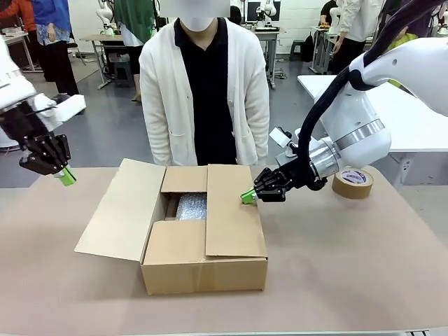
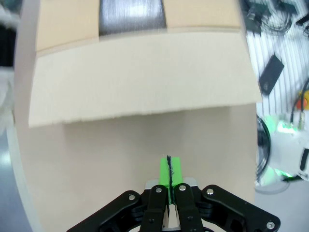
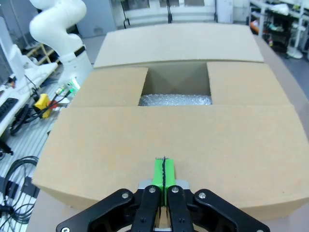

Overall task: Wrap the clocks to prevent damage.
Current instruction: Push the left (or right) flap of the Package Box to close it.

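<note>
Closed right claw [image 1: 248, 197] at the cardboard box [image 1: 203, 264]

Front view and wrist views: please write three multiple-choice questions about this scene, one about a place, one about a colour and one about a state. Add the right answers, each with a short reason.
1. Where is the roll of tape?
A. inside the cardboard box
B. on the table, to the robot's right of the box
C. in the person's hand

2. What colour are the pads of the right gripper?
A. red
B. green
C. blue

3. How does the box's left flap stand?
A. folded shut
B. spread open outward
C. torn off

Answers:
1 B: the roll lies flat on the table behind the right arm.
2 B: the green pads show in the front and right wrist views.
3 B: the flap slopes outward, while the right flap lies over the top.
</note>
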Controlling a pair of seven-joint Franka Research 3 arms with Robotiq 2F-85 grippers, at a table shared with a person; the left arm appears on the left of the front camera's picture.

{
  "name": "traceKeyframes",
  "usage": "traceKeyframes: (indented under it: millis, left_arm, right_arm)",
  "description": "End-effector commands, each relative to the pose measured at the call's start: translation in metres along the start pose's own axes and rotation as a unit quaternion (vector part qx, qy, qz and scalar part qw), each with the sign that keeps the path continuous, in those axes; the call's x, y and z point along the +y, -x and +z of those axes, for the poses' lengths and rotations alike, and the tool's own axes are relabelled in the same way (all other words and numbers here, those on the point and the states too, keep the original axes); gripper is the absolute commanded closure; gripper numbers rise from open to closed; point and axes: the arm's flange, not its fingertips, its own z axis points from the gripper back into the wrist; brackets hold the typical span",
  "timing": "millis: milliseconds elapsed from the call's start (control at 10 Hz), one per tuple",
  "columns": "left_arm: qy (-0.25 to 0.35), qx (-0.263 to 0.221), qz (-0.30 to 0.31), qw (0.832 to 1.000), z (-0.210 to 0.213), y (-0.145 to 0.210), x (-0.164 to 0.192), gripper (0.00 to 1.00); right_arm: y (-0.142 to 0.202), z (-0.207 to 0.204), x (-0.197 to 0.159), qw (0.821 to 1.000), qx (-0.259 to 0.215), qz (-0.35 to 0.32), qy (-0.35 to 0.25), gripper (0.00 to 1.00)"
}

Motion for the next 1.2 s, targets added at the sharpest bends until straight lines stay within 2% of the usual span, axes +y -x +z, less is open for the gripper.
traceKeyframes:
  millis: [0,200,400,500,600,700,1100]
  left_arm:
    - [0.031,-0.158,-0.039,0.986,0.006,0.041,0.031,1.0]
    - [-0.053,-0.252,0.024,0.966,-0.022,0.085,-0.001,1.0]
    - [0.003,-0.29,0.067,0.955,-0.025,0.101,0.03,1.0]
    - [-0.011,-0.314,0.096,0.945,-0.047,0.114,0.009,1.0]
    - [0.007,-0.315,0.086,0.945,-0.039,0.112,0.02,1.0]
    - [-0.012,-0.292,0.078,0.953,-0.035,0.114,0.013,1.0]
    - [-0.012,-0.292,0.078,0.953,-0.035,0.114,0.013,1.0]
  right_arm:
    - [0.002,-0.002,0.0,1.0,0.005,-0.001,0.002,0.99]
    - [0.002,-0.002,0.0,1.0,0.005,-0.001,0.002,0.99]
    - [0.002,-0.002,0.0,1.0,0.005,-0.001,0.002,0.99]
    - [0.002,-0.002,0.0,1.0,0.005,-0.001,0.002,0.99]
    - [0.002,-0.002,0.0,1.0,0.005,-0.001,0.002,0.99]
    - [0.002,-0.002,0.0,1.0,0.005,-0.001,0.002,0.99]
    - [0.002,-0.002,0.0,1.0,0.005,-0.001,0.002,0.99]
